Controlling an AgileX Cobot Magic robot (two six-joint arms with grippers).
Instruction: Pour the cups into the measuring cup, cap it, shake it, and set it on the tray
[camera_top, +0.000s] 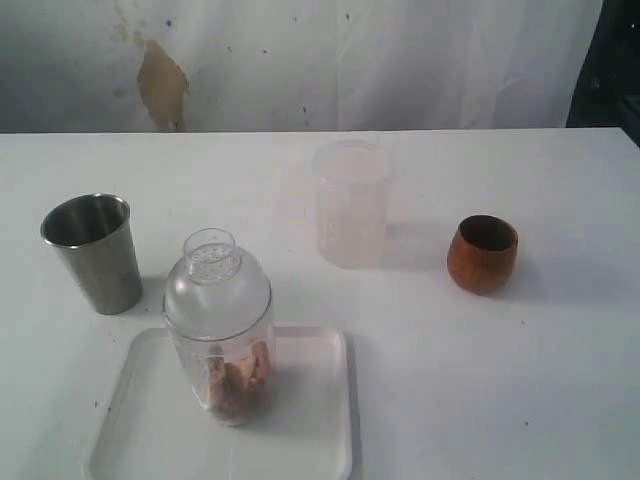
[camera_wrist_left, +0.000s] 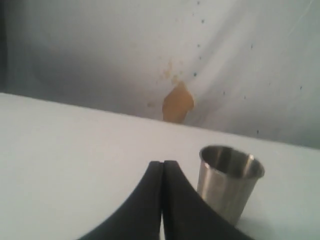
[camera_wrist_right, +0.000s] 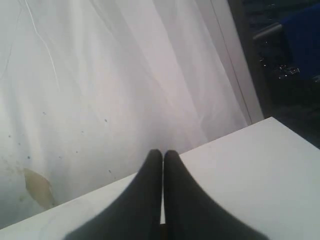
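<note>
The clear measuring cup (camera_top: 218, 330), capped with a perforated dome and holding brownish bits, stood upright on the white tray (camera_top: 310, 420). Both arms' jaws were pressed together, empty.

Measuring cup (camera_top: 218, 330) on tray (camera_top: 312, 425) — tumbler (camera_top: 95, 255) behind, left.

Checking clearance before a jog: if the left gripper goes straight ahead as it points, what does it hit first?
Likely nothing near: the shut left gripper aims past the steel tumbler, over the table toward the backdrop. Depth unclear.
</note>
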